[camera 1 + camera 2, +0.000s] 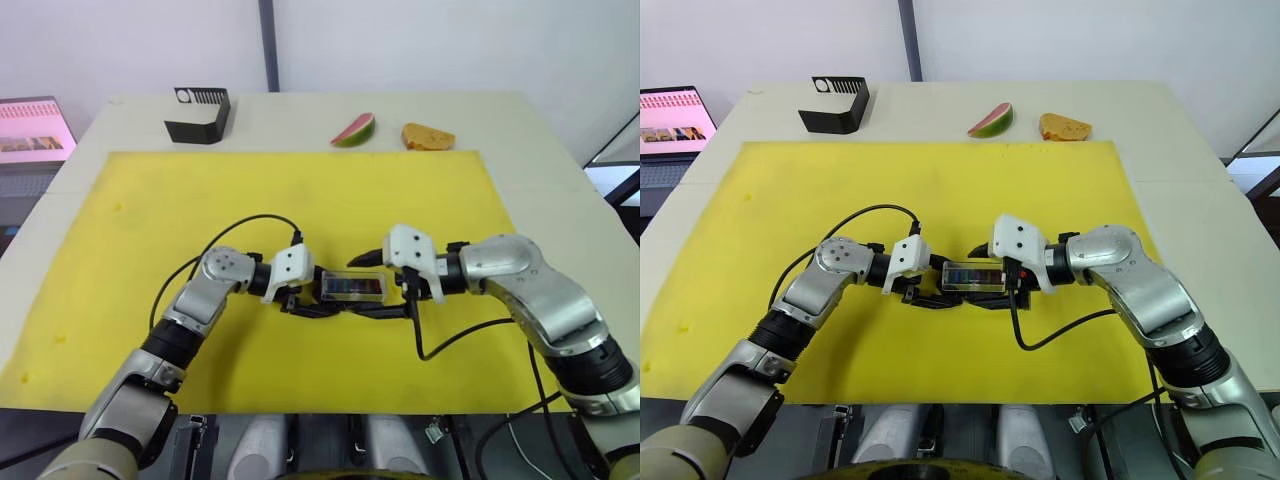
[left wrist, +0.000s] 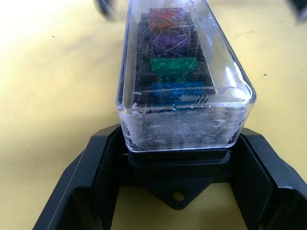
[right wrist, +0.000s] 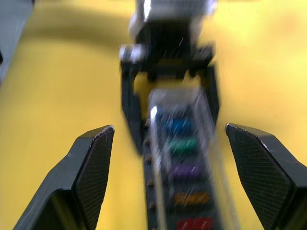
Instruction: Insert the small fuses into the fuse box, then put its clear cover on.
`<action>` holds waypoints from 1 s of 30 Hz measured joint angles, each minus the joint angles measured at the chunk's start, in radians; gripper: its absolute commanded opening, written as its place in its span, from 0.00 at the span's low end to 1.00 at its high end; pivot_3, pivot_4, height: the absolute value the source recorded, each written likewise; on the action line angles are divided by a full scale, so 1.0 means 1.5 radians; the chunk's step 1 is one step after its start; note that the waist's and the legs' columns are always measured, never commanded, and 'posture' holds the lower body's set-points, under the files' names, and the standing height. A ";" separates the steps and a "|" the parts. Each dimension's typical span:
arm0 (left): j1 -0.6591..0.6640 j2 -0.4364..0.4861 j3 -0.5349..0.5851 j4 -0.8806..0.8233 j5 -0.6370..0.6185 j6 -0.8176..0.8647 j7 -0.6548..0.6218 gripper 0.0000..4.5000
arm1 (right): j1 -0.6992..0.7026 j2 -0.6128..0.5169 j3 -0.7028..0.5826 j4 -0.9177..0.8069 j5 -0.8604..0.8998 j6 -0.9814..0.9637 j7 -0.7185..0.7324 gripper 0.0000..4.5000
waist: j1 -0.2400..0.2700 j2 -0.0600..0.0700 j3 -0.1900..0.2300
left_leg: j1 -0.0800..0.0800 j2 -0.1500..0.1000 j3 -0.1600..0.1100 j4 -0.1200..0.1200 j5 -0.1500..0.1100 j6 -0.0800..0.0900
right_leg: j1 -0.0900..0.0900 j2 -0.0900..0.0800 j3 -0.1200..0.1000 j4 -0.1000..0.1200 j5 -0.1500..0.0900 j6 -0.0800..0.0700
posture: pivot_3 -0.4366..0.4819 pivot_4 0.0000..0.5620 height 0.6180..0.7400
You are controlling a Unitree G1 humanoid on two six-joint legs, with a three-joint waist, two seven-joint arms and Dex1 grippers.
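Observation:
The fuse box (image 1: 353,287) lies in the middle of the yellow mat (image 1: 300,190), between my two grippers. The clear cover (image 2: 182,72) sits on top of it. Through the cover I see the small fuses (image 2: 173,64) in a row: blue, green, violet, amber and red. My left gripper (image 2: 180,139) is shut on the box's tapered end, one black finger (image 2: 103,163) against each side of the black base. My right gripper (image 3: 168,139) stands open at the other end, its fingers (image 3: 93,163) straddling the box with a wide gap on each side.
A bigger black angular holder (image 1: 198,115) stands at the back left of the table. A watermelon slice (image 1: 354,130) and an orange-brown wedge (image 1: 427,137) lie beyond the mat's far edge. A laptop screen (image 1: 30,130) glows off the table's left side.

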 measured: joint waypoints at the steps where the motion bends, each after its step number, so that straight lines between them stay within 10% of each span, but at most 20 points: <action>1: 0.000 -0.001 0.000 0.000 0.000 0.000 0.000 0.58 | 0.000 0.019 -0.009 0.002 0.009 0.000 -0.009 0.75 | 0.000 0.000 0.000 | 0.000 0.000 0.000 0.000 0.000 0.000 | 0.000 0.000 0.000 0.000 0.000 0.000 | 0.48 0.27 1.00; 8: 0.000 -0.005 0.000 0.000 0.003 0.000 0.003 0.58 | 0.031 0.078 -0.014 0.027 0.029 -0.011 -0.039 0.01 | 0.000 0.000 0.000 | 0.000 0.000 0.000 0.000 0.000 0.000 | 0.000 0.000 0.000 0.000 0.000 0.000 | 0.48 0.27 1.00; 30: 0.000 -0.013 0.001 0.015 0.011 0.006 0.012 0.58 | 0.078 0.062 0.078 0.034 -0.086 -0.134 -0.067 0.01 | -0.001 0.000 0.000 | 0.009 0.000 0.000 0.000 -0.001 0.001 | 0.009 0.000 0.000 -0.001 0.000 0.000 | 0.48 0.27 1.00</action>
